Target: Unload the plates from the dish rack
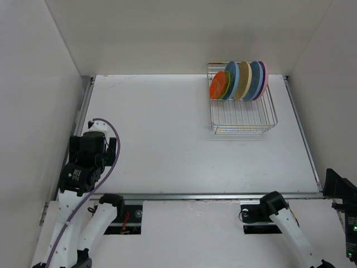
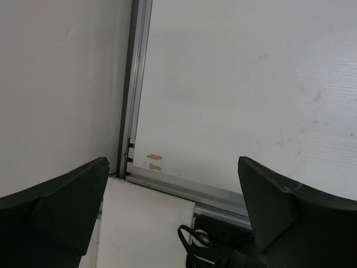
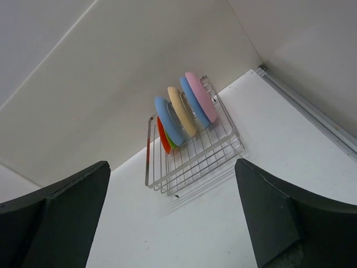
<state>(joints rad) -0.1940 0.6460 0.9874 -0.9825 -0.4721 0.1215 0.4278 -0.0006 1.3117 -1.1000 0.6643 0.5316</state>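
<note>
I see the rectangular silver wire-grid dish rack (image 1: 244, 121) on the white worktop (image 1: 167, 139), in the upper right of the top view, close to the back wall. Six round plastic plates stand on edge in its far half, packed in one row. From left to right they are a small orange plate (image 1: 216, 86), a small lime green plate (image 1: 226, 88) tucked just behind it, a larger light blue plate (image 1: 232, 77), a tan plate (image 1: 244, 80), a darker blue plate (image 1: 255, 80) and a pink plate (image 1: 264, 78). The near half of the rack is bare wire grid.

My left tool (image 2: 173, 167) hangs over the lower left corner of the worktop, fingers spread wide, gripping nothing. My right tool (image 3: 172, 167) is spread just as wide and also grips nothing. It is well apart from the rack, which shows in the middle of its wrist view.
</note>
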